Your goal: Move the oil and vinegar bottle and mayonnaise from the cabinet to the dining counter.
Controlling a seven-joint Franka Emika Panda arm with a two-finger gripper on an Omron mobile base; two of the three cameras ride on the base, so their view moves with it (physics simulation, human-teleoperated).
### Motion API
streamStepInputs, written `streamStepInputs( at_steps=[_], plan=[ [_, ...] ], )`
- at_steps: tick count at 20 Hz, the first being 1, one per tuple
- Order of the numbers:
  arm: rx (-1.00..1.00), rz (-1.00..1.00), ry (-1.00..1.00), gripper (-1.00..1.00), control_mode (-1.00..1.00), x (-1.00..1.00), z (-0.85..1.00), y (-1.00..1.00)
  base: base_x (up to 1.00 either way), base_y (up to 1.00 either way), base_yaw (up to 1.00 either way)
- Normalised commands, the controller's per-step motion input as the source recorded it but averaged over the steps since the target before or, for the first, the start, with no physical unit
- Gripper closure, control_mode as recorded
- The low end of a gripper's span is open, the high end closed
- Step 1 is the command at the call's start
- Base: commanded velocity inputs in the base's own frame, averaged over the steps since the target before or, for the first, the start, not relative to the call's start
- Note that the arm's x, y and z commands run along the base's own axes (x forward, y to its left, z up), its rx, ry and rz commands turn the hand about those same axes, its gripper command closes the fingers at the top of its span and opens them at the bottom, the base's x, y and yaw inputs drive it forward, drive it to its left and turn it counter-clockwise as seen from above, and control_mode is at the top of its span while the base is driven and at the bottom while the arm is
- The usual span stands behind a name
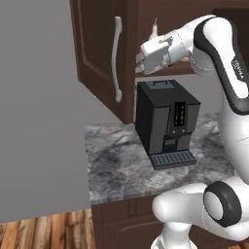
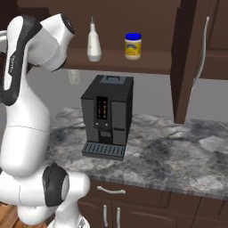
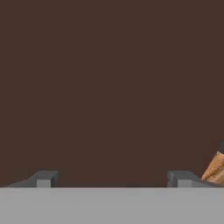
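The arm is reaching up into the open cabinet [image 2: 147,67], its gripper [image 3: 113,178] spread wide and grasping nothing — the two dark tips are standing well apart against plain brown wood. The bottle [image 2: 93,42] and the mayo jar [image 2: 133,46] are both sitting upright on the inner shelf, apart from each other, so the first pick looks not yet made. In the left base view the hand [image 1: 155,54] is hovering at shelf height with the bottle's thin neck [image 1: 154,26] poking up just behind it. The next move is calling for the wrist to be turned until the bottle sits between the fingers, then a close on its wide base. A black coffee machine [image 2: 107,116] is standing on the marbled wall counter [image 2: 178,151] directly beneath the shelf, and the swung-out door [image 1: 104,53] is flanking the arm — both are narrowing the way out. The dining counter is somewhere behind.
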Motion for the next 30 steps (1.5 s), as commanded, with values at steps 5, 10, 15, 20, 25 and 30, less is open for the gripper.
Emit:
streamStepInputs(
  at_steps=[5, 10, 15, 20, 25, 30],
  plan=[
    [0.01, 0.15, -0.12, -1.00, -1.00, -0.68, -0.16, 0.80, 0.00, 0.00, 0.00],
    [-0.01, -0.27, -0.38, -1.00, -1.00, -0.21, 0.00, -0.16, 0.00, 0.00, 0.00],
    [-0.10, -0.52, -0.11, -1.00, -1.00, 0.09, 0.00, -0.86, 0.00, 0.00, 0.00],
    [-0.02, -0.51, 0.00, -1.00, -1.00, 0.39, 0.06, -1.00, 0.00, 0.00, 0.00],
    [0.00, -0.45, 0.00, -1.00, -1.00, 0.71, 0.24, -0.90, 0.00, 0.00, 0.00],
    [-0.03, -0.33, -0.01, -1.00, -1.00, 0.53, 0.18, -0.56, 0.00, 0.00, 0.00]
  ],
)
